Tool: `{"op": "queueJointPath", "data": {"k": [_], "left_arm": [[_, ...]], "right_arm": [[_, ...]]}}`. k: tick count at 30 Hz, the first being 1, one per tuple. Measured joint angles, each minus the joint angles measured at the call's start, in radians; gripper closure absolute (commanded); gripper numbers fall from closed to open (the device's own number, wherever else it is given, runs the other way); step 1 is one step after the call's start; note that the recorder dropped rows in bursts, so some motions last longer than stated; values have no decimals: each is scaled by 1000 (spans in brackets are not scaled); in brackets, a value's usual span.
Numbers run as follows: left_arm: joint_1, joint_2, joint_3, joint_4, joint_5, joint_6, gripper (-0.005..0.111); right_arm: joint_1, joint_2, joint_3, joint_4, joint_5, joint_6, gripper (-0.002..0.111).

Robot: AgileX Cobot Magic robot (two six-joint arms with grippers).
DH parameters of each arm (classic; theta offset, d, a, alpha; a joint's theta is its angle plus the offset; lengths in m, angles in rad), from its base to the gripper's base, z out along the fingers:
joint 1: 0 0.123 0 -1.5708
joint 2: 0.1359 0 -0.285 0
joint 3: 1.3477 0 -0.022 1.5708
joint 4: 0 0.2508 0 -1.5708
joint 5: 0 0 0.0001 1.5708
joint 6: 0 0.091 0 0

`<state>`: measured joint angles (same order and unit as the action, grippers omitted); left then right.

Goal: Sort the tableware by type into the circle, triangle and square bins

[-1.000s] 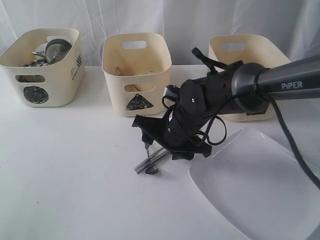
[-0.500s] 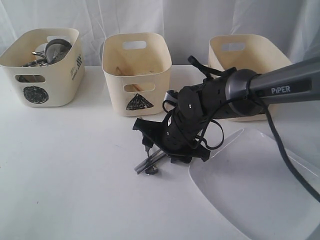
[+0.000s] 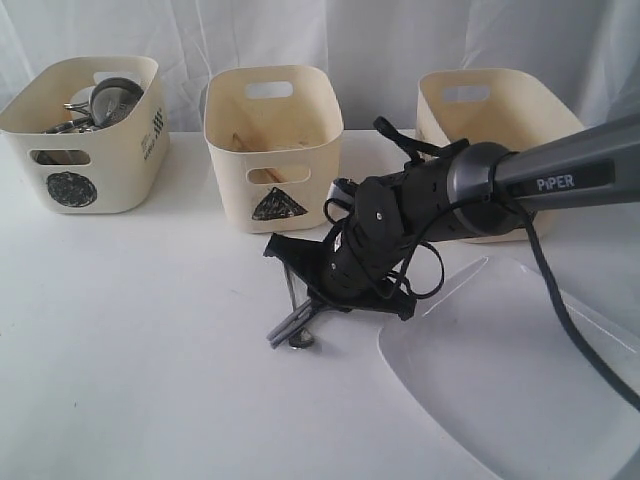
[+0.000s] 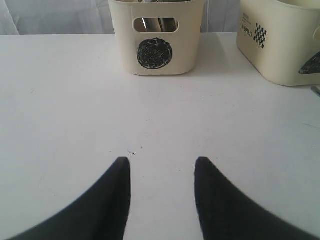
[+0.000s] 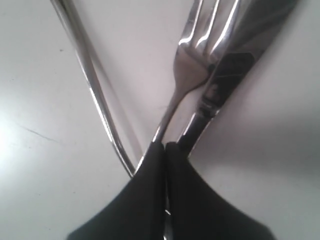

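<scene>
Three steel pieces (fork (image 5: 192, 65), knife (image 5: 235, 65), a thinner handle (image 5: 95, 95)) lie crossed mid-bench (image 3: 130, 330) before the triangle bin (image 3: 273, 150). The right hand (image 5: 165, 150) is pinched shut at their crossing and may snag several or slip off. The left hand (image 4: 160, 165) hovers apart, empty.

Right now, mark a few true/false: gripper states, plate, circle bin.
1. The right gripper is open. False: it is shut, tips at the fork and knife handles.
2. The left gripper is open and empty. True.
3. The plate sits in a bin. False: it lies on the table.
4. The circle bin holds steel ware. True.
</scene>
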<state>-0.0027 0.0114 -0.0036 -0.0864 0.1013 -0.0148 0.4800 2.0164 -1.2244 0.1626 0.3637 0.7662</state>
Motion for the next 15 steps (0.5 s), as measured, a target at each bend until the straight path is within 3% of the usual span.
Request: {"op": "queueJointPath", "data": {"k": [9,15], "left_arm": [[0,0,0,0,0,0,60],[0,0,0,0,0,0,60]], "right_arm": [[0,-44,0,27,18,0,107],[0,-60,0,106,51,0,84]]}}
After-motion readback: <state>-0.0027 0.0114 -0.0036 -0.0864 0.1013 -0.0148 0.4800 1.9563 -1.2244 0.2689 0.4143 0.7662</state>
